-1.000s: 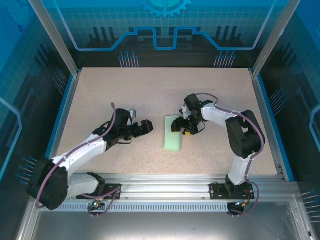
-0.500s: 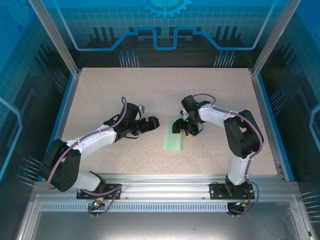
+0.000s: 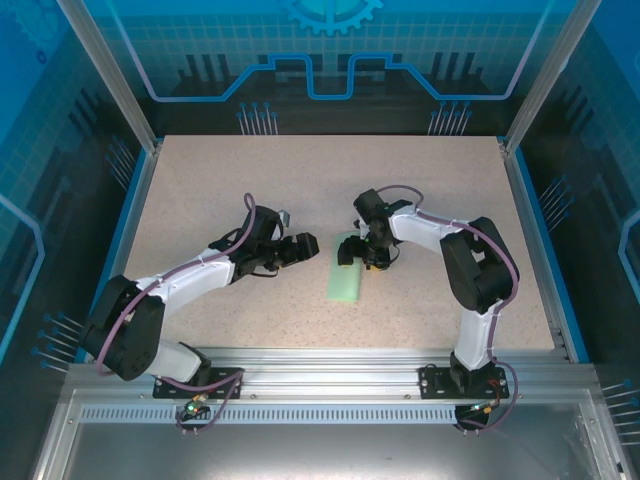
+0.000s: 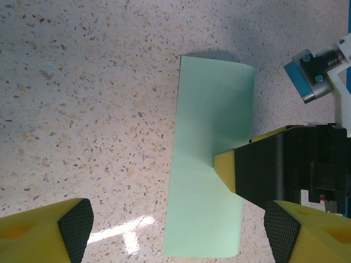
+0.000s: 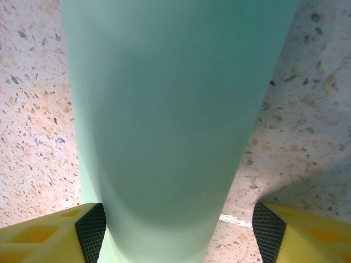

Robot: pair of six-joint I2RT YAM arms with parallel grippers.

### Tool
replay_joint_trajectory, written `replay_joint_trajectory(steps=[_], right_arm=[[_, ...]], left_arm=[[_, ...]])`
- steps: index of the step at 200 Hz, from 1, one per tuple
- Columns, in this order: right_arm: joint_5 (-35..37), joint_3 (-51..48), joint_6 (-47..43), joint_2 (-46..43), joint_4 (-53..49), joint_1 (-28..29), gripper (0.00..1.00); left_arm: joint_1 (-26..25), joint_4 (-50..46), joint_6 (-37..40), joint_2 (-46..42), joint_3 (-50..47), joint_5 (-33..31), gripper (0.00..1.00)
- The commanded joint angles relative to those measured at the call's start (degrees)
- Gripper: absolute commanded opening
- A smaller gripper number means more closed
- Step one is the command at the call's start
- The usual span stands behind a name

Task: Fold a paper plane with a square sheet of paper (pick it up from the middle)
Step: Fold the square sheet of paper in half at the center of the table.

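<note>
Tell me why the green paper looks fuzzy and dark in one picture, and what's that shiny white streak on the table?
Right wrist view: the paper is close to the lens, so it blurs, and its middle is shaded. Left wrist view: the paper is sharp; the streak on the table is light glaring off it. Top external view: evenly lit and sharp.

Speckled beige table (image 3: 300,180) across the middle, flat and evenly lit. Blue edging (image 3: 125,235) runs down its left side and again on the right. Behind it, a blue back wall (image 3: 330,60) with circuit lines and a gear (image 3: 330,12) at the top. Slanted aluminium posts (image 3: 105,75) frame both corners. Silver rail (image 3: 330,380) along the near edge. Up close, a bright glare (image 4: 129,227) on the stone-flecked surface.
</note>
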Motion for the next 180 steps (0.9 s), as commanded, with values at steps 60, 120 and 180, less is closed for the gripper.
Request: replay_joint_trajectory(steps=[60, 120, 180], right_arm=[[-0.59, -2.06, -0.4, -0.02, -0.55, -1.31, 0.76], [2.96, -1.53, -0.13, 1.14, -2.77, -0.97, 0.73], [2.33, -0.32, -1.54, 2.87, -3.35, -0.89, 0.73]], left_arm=[[-0.37, 1.64, 0.87, 0.07, 0.15, 1.96, 0.85], [-0.37, 1.66, 0.92, 0.27, 0.09, 1.96, 0.83], [-0.39, 1.61, 0.9, 0.46, 0.13, 2.01, 0.82]])
